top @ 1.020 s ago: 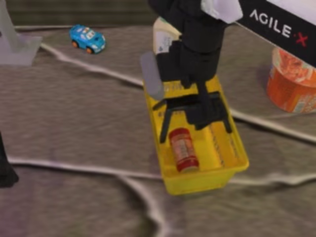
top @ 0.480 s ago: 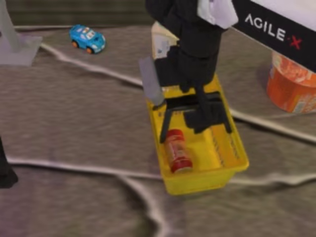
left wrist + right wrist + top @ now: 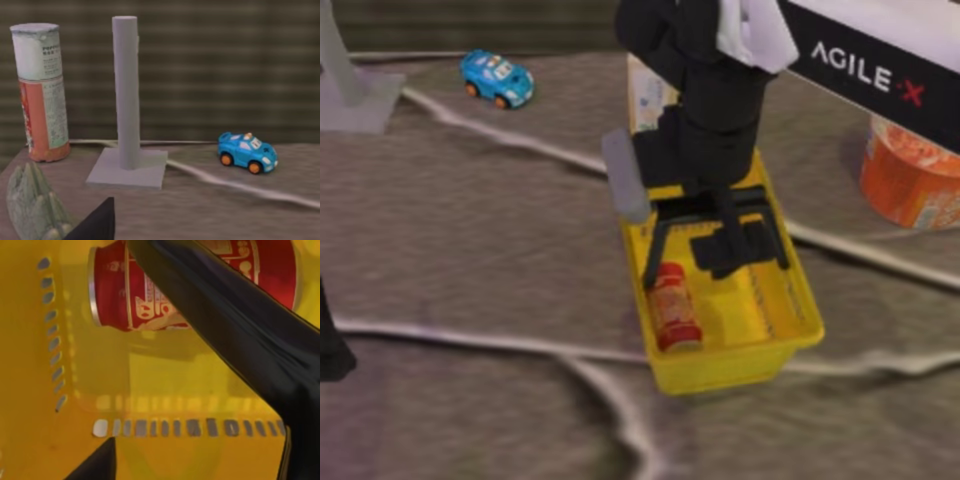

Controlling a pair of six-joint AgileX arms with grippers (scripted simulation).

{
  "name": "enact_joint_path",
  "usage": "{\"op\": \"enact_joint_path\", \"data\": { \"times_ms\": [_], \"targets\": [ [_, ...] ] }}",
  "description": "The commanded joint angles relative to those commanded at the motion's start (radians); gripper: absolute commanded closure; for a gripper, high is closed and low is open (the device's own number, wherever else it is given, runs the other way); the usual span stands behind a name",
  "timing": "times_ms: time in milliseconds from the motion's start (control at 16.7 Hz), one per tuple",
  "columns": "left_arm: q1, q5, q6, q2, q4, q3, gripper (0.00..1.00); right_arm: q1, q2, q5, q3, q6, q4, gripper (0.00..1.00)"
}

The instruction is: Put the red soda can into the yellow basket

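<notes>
The red soda can [image 3: 673, 308] lies on its side inside the yellow basket [image 3: 730, 375], against the basket's left wall. In the right wrist view the red soda can [image 3: 130, 295] rests on the yellow basket floor [image 3: 75, 440], partly behind a black folding handle [image 3: 240, 335]. My right gripper [image 3: 725, 248] hangs open over the basket's middle, apart from the can; between its fingers [image 3: 195, 462] there is nothing. My left arm [image 3: 330, 345] is parked at the table's left edge, its gripper [image 3: 195, 232] open with one fingertip [image 3: 100, 222] showing.
A blue toy car [image 3: 497, 78] sits at the back left near a grey post on a square base [image 3: 126, 100]. An orange noodle tub [image 3: 910, 170] stands at the right. A cream carton [image 3: 645, 85] is behind the basket. A tall white-and-orange tin [image 3: 41, 95] stands far left.
The can has rolled left across the basket floor to the left wall. My right gripper has moved only a little over the basket, still open.
</notes>
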Motion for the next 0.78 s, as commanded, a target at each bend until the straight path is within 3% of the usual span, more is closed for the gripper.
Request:
{"op": "enact_joint_path", "data": {
  "times_ms": [720, 780],
  "targets": [
    [0.000, 0.000, 0.000, 0.000, 0.000, 0.000, 0.00, 0.000, 0.000, 0.000, 0.000, 0.000, 0.000, 0.98],
    [0.000, 0.000, 0.000, 0.000, 0.000, 0.000, 0.00, 0.000, 0.000, 0.000, 0.000, 0.000, 0.000, 1.00]
  ]
}}
